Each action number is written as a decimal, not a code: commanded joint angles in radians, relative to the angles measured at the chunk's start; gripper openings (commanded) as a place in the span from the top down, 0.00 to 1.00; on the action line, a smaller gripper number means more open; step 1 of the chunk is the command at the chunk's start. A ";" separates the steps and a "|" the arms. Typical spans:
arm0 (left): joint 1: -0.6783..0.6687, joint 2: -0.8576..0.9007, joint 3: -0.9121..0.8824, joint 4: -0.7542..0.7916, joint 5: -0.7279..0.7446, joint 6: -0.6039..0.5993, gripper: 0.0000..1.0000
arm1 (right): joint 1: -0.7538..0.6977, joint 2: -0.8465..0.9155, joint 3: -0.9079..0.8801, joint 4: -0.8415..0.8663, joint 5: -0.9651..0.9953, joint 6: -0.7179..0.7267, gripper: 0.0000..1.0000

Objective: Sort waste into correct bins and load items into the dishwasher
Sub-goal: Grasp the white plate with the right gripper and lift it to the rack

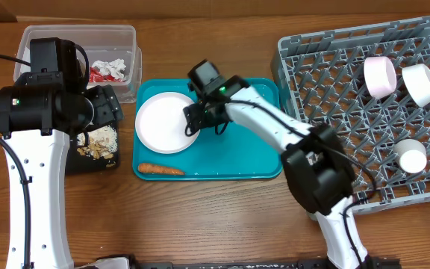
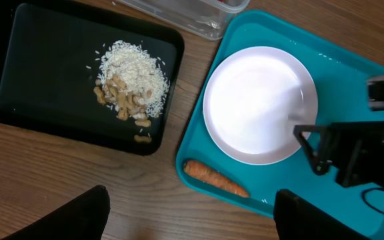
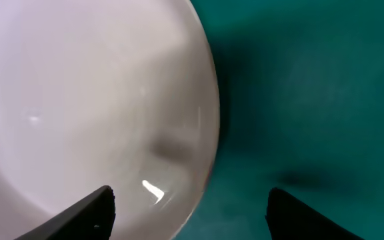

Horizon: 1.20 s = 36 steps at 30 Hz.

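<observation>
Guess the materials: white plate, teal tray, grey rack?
Plate: likely glazed ceramic or melamine, glossy; it shows sharp highlights.
Tray: plastic, smooth semi-gloss; moulded rounded rim.
Rack: grey plastic, matte; moulded grid with pegs.

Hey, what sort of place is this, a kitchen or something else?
Probably a robot test bench staged as a dish-clearing station, not a real kitchen: a bare wooden table, a grey dish rack holding white dishes, and a teal tray with a plate and carrot.

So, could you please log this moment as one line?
right claw: open, astride round white plate's rim | left claw: open | small orange carrot: on teal tray
</observation>
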 commanded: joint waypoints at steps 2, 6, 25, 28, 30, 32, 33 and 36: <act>0.000 -0.007 0.000 0.002 -0.005 0.004 0.19 | 0.010 0.061 0.002 0.015 0.097 0.077 0.38; 0.000 -0.006 0.000 0.005 -0.005 0.004 0.19 | 0.010 0.068 0.002 0.019 0.099 0.079 0.89; 0.000 -0.006 0.000 0.016 -0.006 0.005 0.19 | -0.235 -0.153 0.368 -0.379 0.610 0.087 0.96; 0.000 -0.006 0.000 0.019 -0.006 0.005 0.19 | -0.273 -0.236 0.368 -0.385 0.722 0.087 0.96; 0.000 -0.006 0.000 0.022 -0.006 0.005 0.19 | -0.294 -0.270 0.368 -0.401 0.798 0.087 0.96; 0.000 -0.006 0.000 0.025 -0.006 0.005 0.19 | -0.314 -0.290 0.368 -0.433 0.913 0.119 0.96; 0.000 -0.006 0.000 0.027 -0.006 0.005 0.19 | -0.323 -0.294 0.368 -0.465 1.002 0.174 0.96; 0.000 -0.006 0.000 0.028 -0.006 0.005 0.19 | -0.348 -0.291 0.365 -0.599 1.251 0.393 0.96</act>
